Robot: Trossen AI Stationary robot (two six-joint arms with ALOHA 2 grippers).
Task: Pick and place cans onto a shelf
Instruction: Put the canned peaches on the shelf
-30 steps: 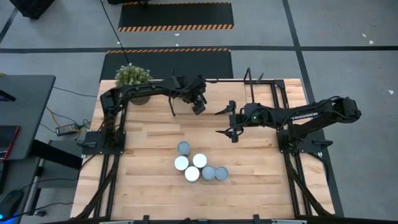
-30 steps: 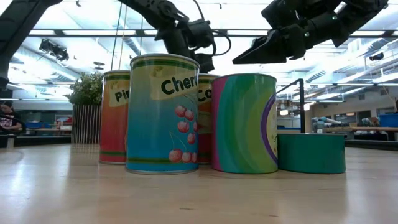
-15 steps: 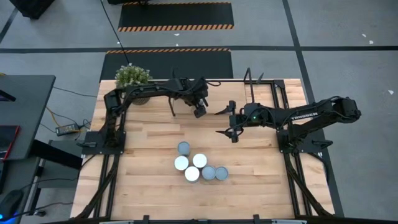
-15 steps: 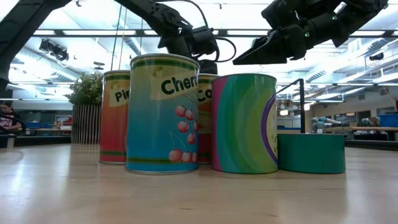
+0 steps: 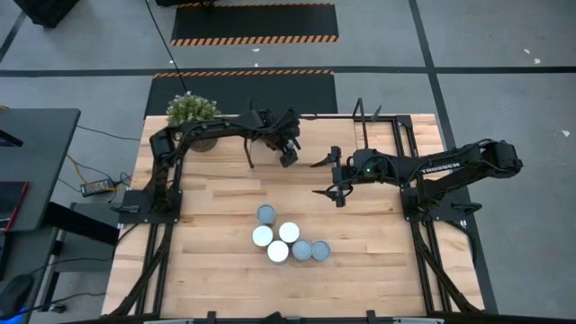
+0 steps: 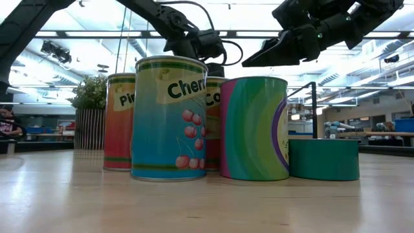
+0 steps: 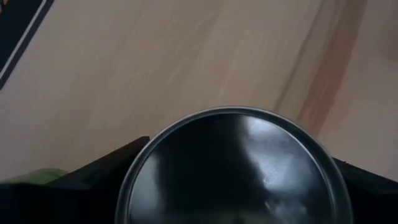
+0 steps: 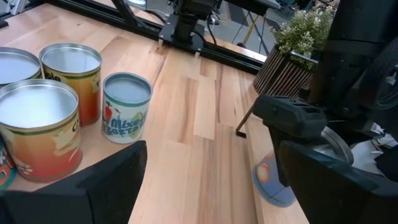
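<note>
The left hand [image 5: 288,155] reaches across the far part of the surface [image 5: 216,261] beside the potted plant [image 5: 192,110], its fingers clamped on a can [image 7: 233,168] held above the wood. The right hand [image 5: 329,175] hovers nearby, fingers spread wide and holding nothing. Six cans [image 5: 286,240] cluster on the near middle of the surface.

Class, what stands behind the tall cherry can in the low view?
Behind the cherry can stand an orange can and another can, largely covered; its label is cut off.
</note>
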